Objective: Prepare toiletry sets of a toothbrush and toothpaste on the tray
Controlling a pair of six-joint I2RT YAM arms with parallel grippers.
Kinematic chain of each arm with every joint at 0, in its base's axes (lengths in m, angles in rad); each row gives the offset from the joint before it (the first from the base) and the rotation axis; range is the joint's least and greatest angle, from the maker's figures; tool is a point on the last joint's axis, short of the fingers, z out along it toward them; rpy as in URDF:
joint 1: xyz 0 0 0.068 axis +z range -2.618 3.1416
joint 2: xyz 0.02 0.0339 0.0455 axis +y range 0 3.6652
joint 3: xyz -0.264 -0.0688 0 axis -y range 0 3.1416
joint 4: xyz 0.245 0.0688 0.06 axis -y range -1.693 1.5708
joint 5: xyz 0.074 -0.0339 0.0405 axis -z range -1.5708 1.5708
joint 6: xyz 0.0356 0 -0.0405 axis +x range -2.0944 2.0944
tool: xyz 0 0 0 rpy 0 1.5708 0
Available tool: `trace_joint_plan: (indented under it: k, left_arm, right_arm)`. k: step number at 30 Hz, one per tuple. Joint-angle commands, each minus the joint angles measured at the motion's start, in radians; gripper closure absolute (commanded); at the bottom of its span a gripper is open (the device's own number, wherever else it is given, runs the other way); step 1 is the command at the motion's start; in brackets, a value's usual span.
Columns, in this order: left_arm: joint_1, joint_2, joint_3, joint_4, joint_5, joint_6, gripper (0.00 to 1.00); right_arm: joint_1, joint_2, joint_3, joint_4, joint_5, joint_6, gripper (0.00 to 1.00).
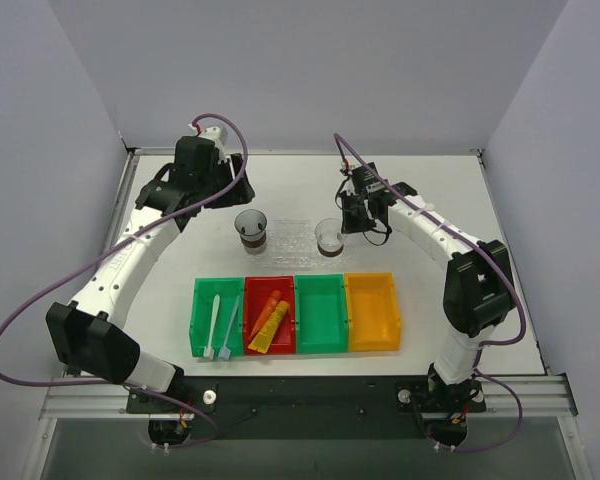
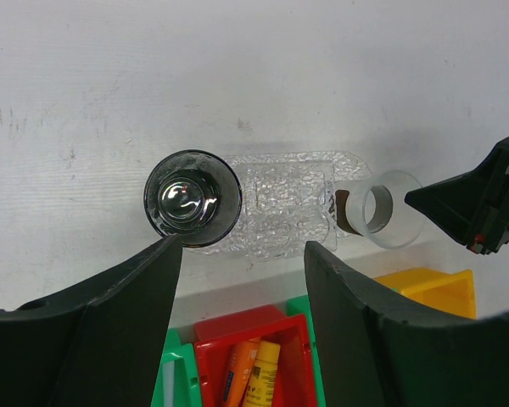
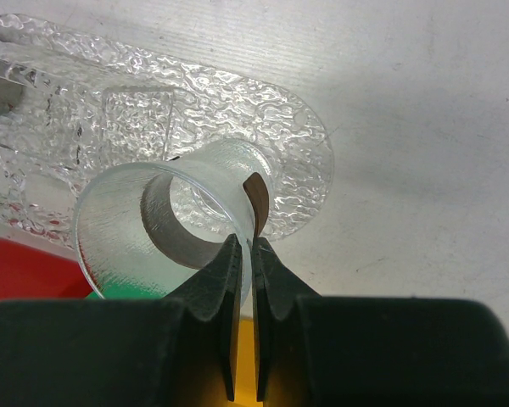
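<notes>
The clear bumpy tray [image 1: 290, 237] lies behind the bins, also in the left wrist view [image 2: 288, 212] and the right wrist view [image 3: 297, 144]. The white toothbrush [image 1: 213, 322] and pale blue toothbrush [image 1: 230, 320] lie in the left green bin [image 1: 199, 320]. The orange tube [image 1: 266, 311] and yellow-orange tube [image 1: 275, 329] lie in the red bin [image 1: 285, 288], and both tubes, the orange [image 2: 236, 373] and the yellow-orange [image 2: 263, 373], show in the left wrist view. My right gripper [image 3: 246, 242] is shut on the wall of a clear cup [image 3: 119, 229] at the tray's right end. My left gripper [image 2: 242, 246] is open and empty, high over the bins' far side.
A dark clear cup [image 1: 251, 230] stands at the tray's left end. The clear cup in my right gripper [image 1: 330, 238] stands upright. A second green bin [image 1: 321, 313] and a yellow bin [image 1: 372, 312] sit right of the red one. Grey walls close the back and sides.
</notes>
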Motion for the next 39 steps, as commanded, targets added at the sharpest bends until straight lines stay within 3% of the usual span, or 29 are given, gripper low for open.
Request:
trace_joint_plan:
  k: [1, 25, 39]
  left_arm:
    - [0.009, -0.038, 0.026, 0.015, -0.005, 0.012, 0.3]
    - [0.018, -0.058, 0.003, 0.018, -0.005, 0.008, 0.3]
    - [0.019, -0.052, 0.005, 0.02, -0.005, 0.003, 0.3]
  right_arm:
    - [0.001, -0.001, -0.001, 0.04, -0.017, -0.011, 1.0]
    - [0.001, 0.008, 0.008, 0.027, -0.001, -0.021, 0.95]
    - [-0.002, 0.007, 0.02, 0.017, 0.003, -0.024, 0.72]
